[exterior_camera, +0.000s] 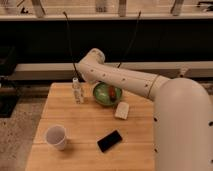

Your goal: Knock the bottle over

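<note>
The bottle (77, 90) is small, slim and clear with a white cap. It stands upright on the wooden table (75, 125) near the far left corner. My white arm reaches in from the right and bends down at its end joint, just above and to the right of the bottle. My gripper (83, 76) is at the arm's end, close beside the bottle's cap and mostly hidden by the arm.
A green bowl (104, 93) holding something red stands right of the bottle, under the arm. A white paper cup (55, 136) stands front left, a black phone (109, 141) front centre and a small white block (121, 110) near the bowl. A dark ledge lies behind the table.
</note>
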